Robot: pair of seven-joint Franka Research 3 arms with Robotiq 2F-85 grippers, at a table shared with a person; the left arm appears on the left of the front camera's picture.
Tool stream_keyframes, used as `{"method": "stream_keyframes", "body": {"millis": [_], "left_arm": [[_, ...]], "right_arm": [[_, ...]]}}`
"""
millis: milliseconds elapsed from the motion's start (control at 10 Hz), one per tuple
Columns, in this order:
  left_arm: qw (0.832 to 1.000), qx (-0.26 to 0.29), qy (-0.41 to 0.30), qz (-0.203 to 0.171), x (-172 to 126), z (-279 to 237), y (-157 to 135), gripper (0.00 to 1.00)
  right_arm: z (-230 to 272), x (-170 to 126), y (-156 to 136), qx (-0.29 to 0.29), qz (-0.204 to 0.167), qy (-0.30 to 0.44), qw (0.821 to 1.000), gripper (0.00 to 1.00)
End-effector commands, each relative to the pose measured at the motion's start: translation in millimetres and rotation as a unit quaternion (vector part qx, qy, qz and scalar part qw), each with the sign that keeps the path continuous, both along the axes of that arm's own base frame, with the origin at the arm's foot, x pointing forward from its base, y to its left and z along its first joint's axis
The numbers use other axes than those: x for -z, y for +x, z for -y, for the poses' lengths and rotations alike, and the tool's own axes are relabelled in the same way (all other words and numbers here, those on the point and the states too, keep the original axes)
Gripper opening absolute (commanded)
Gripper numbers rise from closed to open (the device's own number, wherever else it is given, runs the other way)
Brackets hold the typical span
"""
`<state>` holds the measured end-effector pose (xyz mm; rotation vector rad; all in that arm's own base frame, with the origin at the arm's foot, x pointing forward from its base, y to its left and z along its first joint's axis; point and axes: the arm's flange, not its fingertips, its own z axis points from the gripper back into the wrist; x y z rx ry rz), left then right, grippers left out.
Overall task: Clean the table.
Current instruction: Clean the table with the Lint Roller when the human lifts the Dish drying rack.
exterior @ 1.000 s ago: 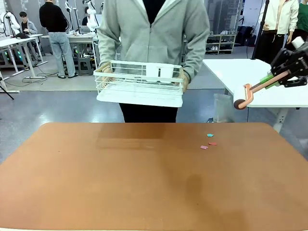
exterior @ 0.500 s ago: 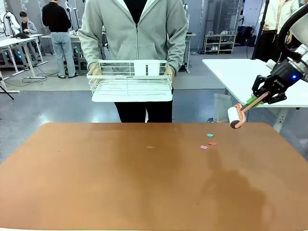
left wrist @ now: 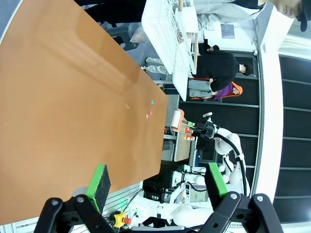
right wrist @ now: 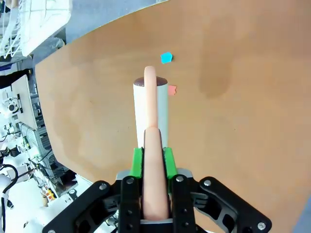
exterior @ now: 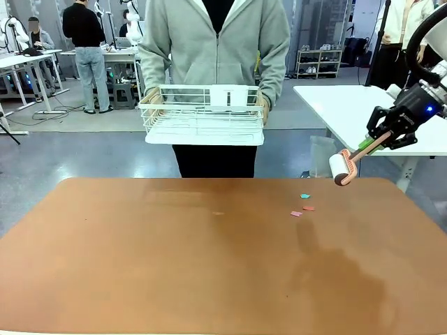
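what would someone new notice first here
The right tool grips a roller by its handle, in the air over the far right of the table. Close by, a few coloured scraps lie on the brown top. Across the table a person holds a white wire rack in both hands.

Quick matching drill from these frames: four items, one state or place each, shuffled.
1. roller
2. rack
3. scraps
4. left end effector

a. open, holding nothing
b. held by the person
c. lying on the table
d. clamped in the right end effector

Pairs: 1-d, 2-b, 3-c, 4-a
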<state>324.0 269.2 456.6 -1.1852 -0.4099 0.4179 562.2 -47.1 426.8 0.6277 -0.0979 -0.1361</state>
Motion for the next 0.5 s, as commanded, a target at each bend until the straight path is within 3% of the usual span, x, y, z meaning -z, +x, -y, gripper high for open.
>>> {"method": "stream_keyframes", "body": {"millis": [0, 200, 300, 400], "left_arm": [[1.0, 0.002, -0.004, 0.005, -2, -1, -3, 1.0], [1.0, 0.002, -0.004, 0.005, -2, -1, -3, 1.0], [1.0, 0.002, -0.004, 0.005, -2, -1, -3, 1.0], [1.0, 0.002, -0.004, 0.005, -2, -1, -3, 1.0]], "right_arm": [[-1, 28, 30, -0.021, -0.051, 0.027, 0.998, 0.21], [-2, 50, 44, -0.015, -0.067, 0.023, 0.997, 0.21], [3, 58, 56, -0.028, -0.096, 0.042, 0.994, 0.21], [6, 63, 64, -0.027, -0.083, 0.031, 0.996, 0.21]]}}
